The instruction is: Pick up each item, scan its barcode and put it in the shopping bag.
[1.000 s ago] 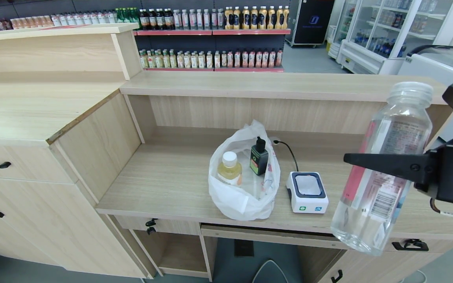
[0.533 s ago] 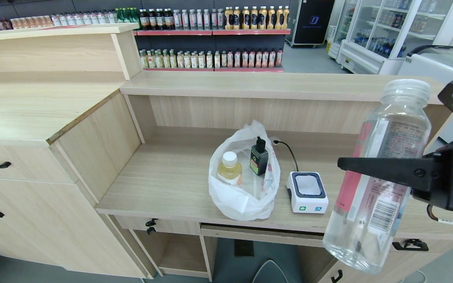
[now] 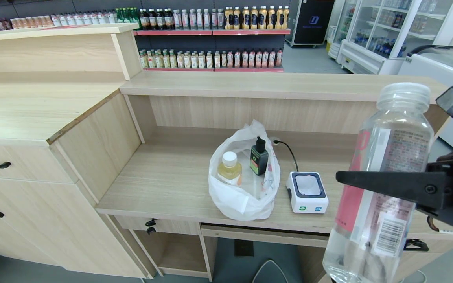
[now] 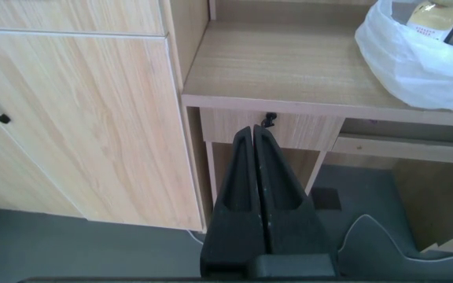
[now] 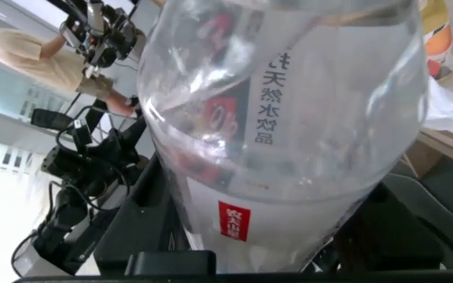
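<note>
The water bottle [image 3: 395, 141] is in the air to my right, near the head camera, close to upright with its cap leaning slightly right. My right gripper [image 3: 346, 181] pinches it across mid-body. One black finger crosses the front of the label. The other is hidden behind the bottle, so I take the grip to be two-sided. The barcode [image 3: 391, 232] sits below that finger and faces the head camera. The scanner [image 3: 307, 192] lies on the counter [image 3: 171, 177], left of the bottle and apart from it. Just beside the scanner stands the shopping bag [image 3: 242, 200], which holds a yellow bottle [image 3: 229, 169] and a dark pump bottle [image 3: 258, 157]. My left gripper [image 4: 255, 134] hangs low before the counter, fingers pressed together, holding nothing.
</note>
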